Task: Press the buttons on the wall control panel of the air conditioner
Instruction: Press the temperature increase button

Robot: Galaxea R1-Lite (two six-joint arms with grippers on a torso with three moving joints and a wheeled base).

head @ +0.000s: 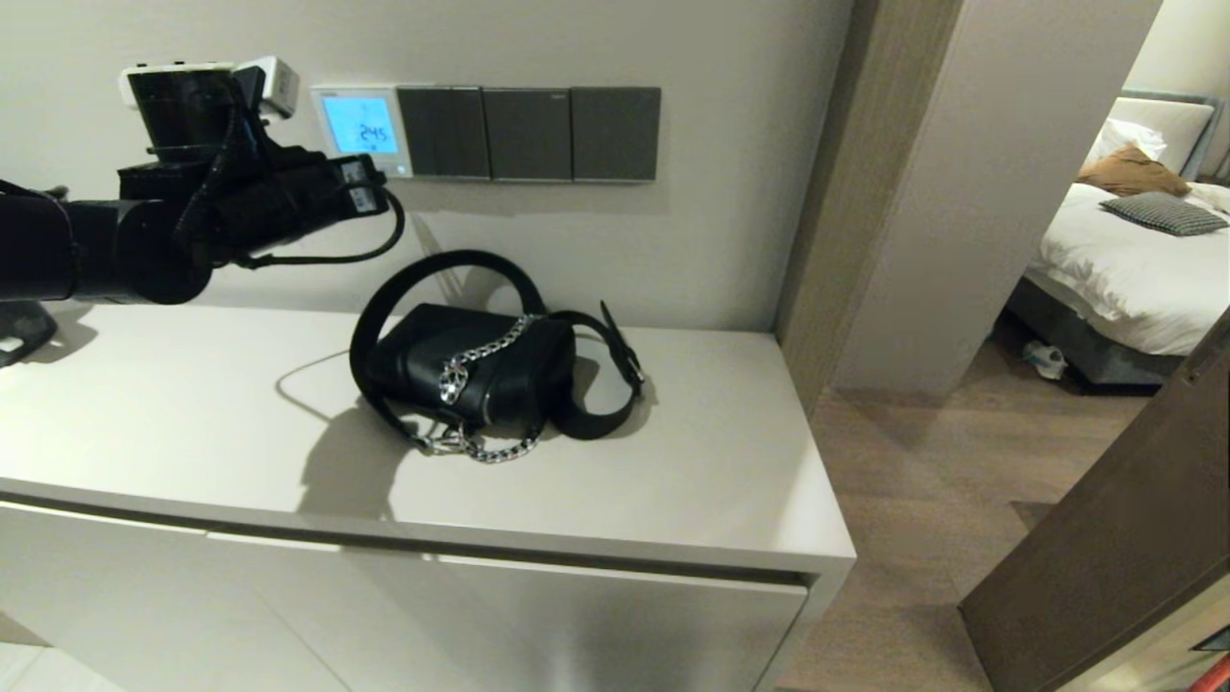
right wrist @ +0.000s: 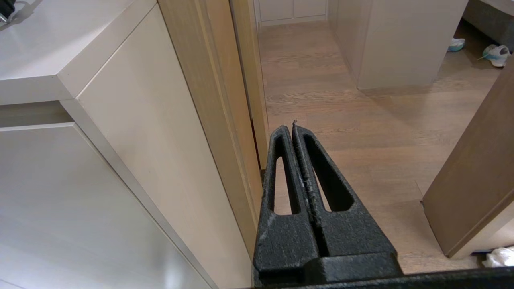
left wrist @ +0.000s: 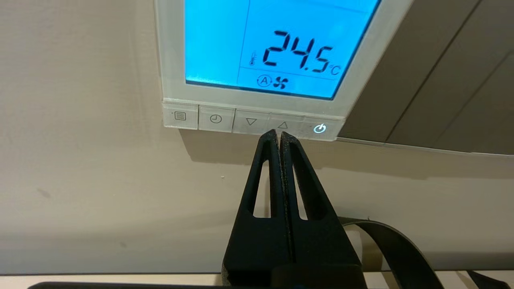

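Observation:
The air conditioner's wall control panel (head: 360,130) is a small white thermostat on the wall; its screen (left wrist: 281,44) glows blue and reads 24.5 °C. Along its bottom strip runs the row of buttons (left wrist: 251,121): menu, clock, down arrow, up arrow (left wrist: 282,125) and a lit power key (left wrist: 319,128). My left gripper (left wrist: 279,134) is shut and empty. Its tips sit at the lower edge of the strip, between the down and up arrow keys; I cannot tell whether they touch. It also shows in the head view (head: 370,187). My right gripper (right wrist: 292,128) is shut and empty, low beside the cabinet.
Three dark grey switch plates (head: 528,133) adjoin the panel on its right. A black handbag with a chain (head: 471,370) lies on the white cabinet top (head: 692,461) below; its strap (left wrist: 401,249) arches up near the wall. A doorway and wood floor (right wrist: 361,100) are to the right.

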